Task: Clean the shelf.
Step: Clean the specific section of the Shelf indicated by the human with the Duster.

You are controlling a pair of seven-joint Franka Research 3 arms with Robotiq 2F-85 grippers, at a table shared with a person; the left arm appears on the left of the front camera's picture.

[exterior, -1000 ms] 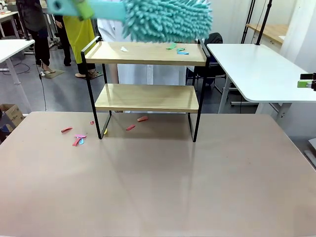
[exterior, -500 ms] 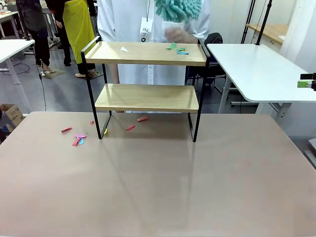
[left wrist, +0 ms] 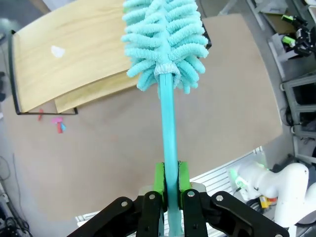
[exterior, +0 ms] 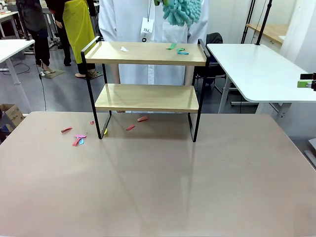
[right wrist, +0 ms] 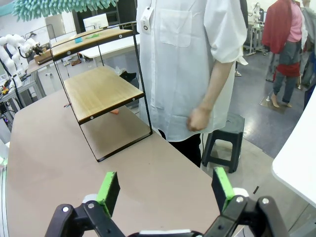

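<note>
- The shelf [exterior: 145, 97] stands in the middle of the far side of the worktop [exterior: 158, 187], right in front of a person [exterior: 128, 19] in a white coat
- It has two wood boards in a thin black frame, so I think it is light and stiff, and a hard push could make it slide or tip
- The boards look smooth and hard, so the paper bits [exterior: 177, 49] on the top board [exterior: 148, 54] should slide off with a soft sweep
- More small bits lie on the worktop by the shelf's left leg and under it
- The left end effector [left wrist: 168, 180] is closed tight on the duster [left wrist: 165, 44], low down on its thin blue-green handle
- The duster has a big fluffy head that looks soft and light, so it should bend and not scratch the wood
- The fluffy head is up in the air above the right end of the top board and does not touch it
- Held so far from its head, the duster may wobble, so slow sweeps are best
- If the shelf needs holding, a good place is a black side rail [exterior: 91, 45] or a leg, not the edge of a board
- The right end effector [right wrist: 165, 190] is wide open and holds nothing, and it is well apart from the shelf
</note>
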